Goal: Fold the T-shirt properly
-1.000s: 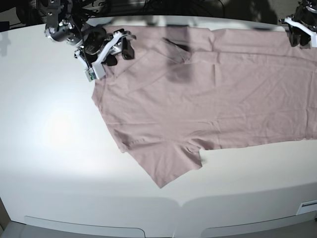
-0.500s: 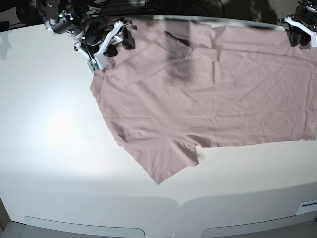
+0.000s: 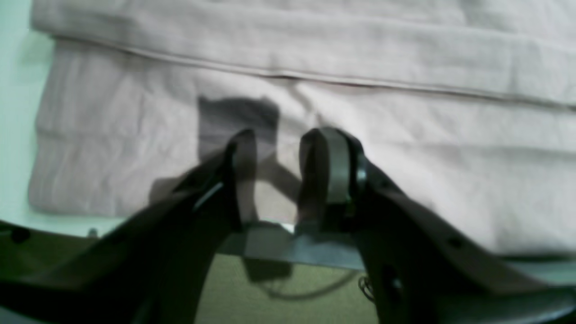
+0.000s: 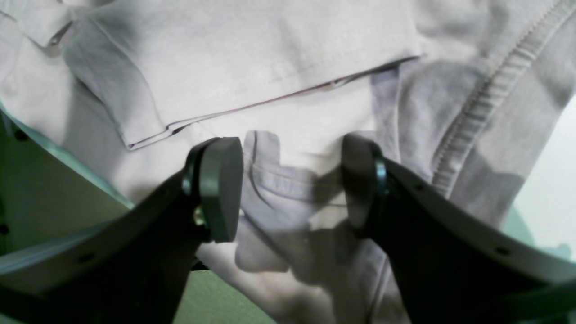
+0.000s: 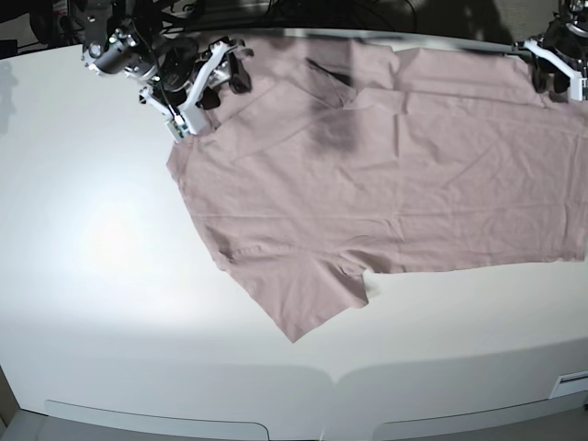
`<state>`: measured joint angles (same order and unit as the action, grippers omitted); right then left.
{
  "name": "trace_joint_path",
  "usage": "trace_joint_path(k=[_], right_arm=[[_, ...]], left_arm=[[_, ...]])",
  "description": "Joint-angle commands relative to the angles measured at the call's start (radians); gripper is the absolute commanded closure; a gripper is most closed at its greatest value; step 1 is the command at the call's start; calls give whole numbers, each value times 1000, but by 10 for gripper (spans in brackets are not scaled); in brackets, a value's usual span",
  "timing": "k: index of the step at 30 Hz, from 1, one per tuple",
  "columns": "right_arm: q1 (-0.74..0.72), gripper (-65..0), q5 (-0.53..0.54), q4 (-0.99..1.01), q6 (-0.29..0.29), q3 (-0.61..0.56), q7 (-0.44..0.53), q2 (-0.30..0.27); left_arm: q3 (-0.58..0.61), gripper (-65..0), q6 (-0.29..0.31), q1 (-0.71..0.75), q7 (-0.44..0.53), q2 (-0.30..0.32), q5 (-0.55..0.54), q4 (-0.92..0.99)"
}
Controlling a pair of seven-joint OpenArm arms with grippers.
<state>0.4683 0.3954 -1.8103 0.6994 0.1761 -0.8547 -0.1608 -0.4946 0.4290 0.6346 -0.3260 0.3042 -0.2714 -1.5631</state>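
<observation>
The wrinkled dusty-pink cotton T-shirt [image 5: 386,175] is spread on the white worktop [image 5: 101,276]; the left tool [image 3: 279,180] and right tool [image 4: 292,189] are held released above it.

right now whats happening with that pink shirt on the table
A two-armed robot is working on folding the pink T-shirt, which lies spread and wrinkled on the white table, one sleeve pointing toward the near edge. Both arms are at the shirt's far edge. The right gripper is open above the fabric near the collar end. The left gripper sits over the hem end, fingers slightly apart, nothing visibly pinched. One side of the shirt has already been folded over.
</observation>
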Motion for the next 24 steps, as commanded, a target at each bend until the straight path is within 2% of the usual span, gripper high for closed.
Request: trace_joint_path(k=[1, 3, 6, 9, 11, 17, 21, 24], right_arm=[[0, -351, 6, -17, -1, 1, 5, -5], [-2, -351, 5, -17, -1, 1, 4, -5], [-2, -351, -4, -17, -1, 3, -3, -5], [-2, -351, -3, -17, -1, 31, -3, -5], [-2, -351, -3, -17, -1, 64, -3, -6], [-2, -351, 44, -17, -1, 164, -3, -8], [-3, -351, 124, -20, -1, 164, -3, -37], [-3, -351, 137, -40, -1, 164, -3, -39]], left_arm=[[-4, -213, 5, 9, 12, 12, -5, -25], [-4, -213, 5, 8, 13, 12, 10, -34], [-4, -213, -5, 12, 13, 12, 96, -34], [-4, -213, -80, 17, 23, 13, 140, -33], [-4, -213, -105, 16, 27, 13, 150, -33], [-4, -214, -105, 14, 43, 18, 161, -34], [-4, -217, -105, 14, 43, 18, 159, -34], [-4, -217, -105, 13, 43, 21, 159, -34]])
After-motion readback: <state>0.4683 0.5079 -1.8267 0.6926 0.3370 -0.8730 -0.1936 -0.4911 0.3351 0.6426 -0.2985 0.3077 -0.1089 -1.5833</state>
